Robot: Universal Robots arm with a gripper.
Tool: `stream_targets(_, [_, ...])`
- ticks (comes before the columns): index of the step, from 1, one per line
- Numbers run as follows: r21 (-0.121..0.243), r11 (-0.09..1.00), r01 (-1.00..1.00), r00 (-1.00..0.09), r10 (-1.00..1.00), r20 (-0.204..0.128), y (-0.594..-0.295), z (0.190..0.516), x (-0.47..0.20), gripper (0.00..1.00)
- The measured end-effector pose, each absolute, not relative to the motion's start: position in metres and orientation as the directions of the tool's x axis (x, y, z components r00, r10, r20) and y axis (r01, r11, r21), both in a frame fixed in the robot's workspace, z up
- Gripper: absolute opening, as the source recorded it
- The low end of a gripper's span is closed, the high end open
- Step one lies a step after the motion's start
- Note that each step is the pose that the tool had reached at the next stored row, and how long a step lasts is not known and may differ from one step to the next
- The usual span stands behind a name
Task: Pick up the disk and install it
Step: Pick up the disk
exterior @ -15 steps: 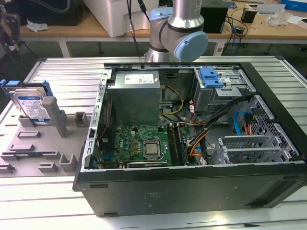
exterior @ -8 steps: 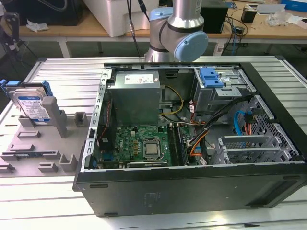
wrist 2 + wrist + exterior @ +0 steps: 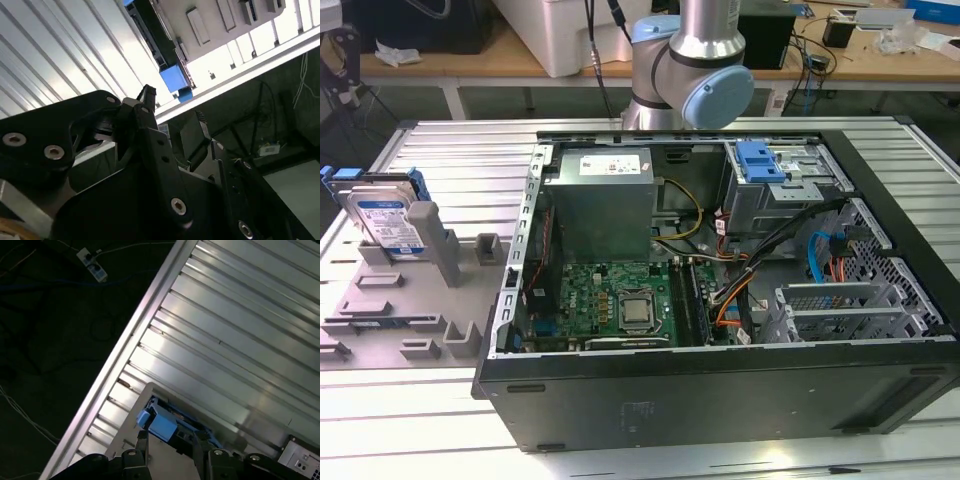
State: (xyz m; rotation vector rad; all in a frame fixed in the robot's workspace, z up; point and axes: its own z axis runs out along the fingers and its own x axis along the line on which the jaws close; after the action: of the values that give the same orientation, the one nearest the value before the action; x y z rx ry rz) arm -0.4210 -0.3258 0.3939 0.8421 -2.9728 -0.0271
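disk (image 3: 382, 214) stands upright in grey holder (image 3: 382, 322).

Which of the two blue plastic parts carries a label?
The disk on the grey stand, outside the case; the blue latch inside is bare plastic.

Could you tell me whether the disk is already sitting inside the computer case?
No, the disk stands in the grey fixture outside the computer case, on the exterior view's left.
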Motion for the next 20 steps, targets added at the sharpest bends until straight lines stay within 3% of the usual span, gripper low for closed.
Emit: stream_targets(20, [0.029, 0.740, -0.672, -0.739, -0.672, 0.047, -0.3258, 0.3939, -0.4210, 0.48])
